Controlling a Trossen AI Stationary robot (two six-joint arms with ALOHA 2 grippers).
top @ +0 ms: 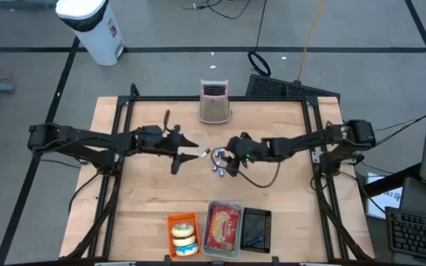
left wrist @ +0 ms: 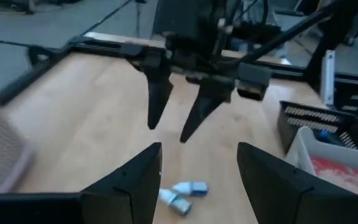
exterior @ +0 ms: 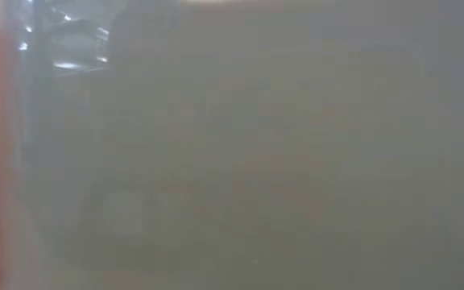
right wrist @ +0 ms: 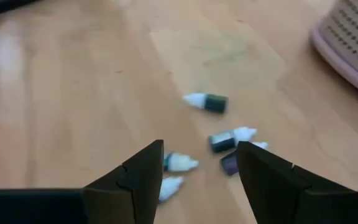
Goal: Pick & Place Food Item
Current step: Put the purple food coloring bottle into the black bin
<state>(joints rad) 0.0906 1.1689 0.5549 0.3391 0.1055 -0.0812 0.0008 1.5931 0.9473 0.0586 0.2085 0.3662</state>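
My two tools meet near the middle of the worktop (top: 146, 192) in the high view, left tool (top: 188, 157) reaching in from the left of the frame, right tool (top: 228, 164) from the right. Both stand half open with nothing between their fingers.

Between the two tools, at frame centre, lies a small cluster of little bottles (top: 218, 167) with white tips and dark bodies. In the right wrist view the bottles (right wrist: 219, 142) lie scattered on the wood just ahead of my right fingers (right wrist: 135, 177), some touching, one apart. In the left wrist view two bottles (left wrist: 182, 193) lie between my left fingers (left wrist: 132, 186), with the right tool (left wrist: 179, 127) hanging above them, pointing down.

At the top centre of the high view stands a pink-edged grater (top: 214, 103). Along the bottom edge sit three trays side by side: an orange tray (top: 183, 235) with round pastries, a clear tray (top: 224, 227) with red-packed food, and a black tray (top: 257, 230).

The low view is blocked by a pale blur.
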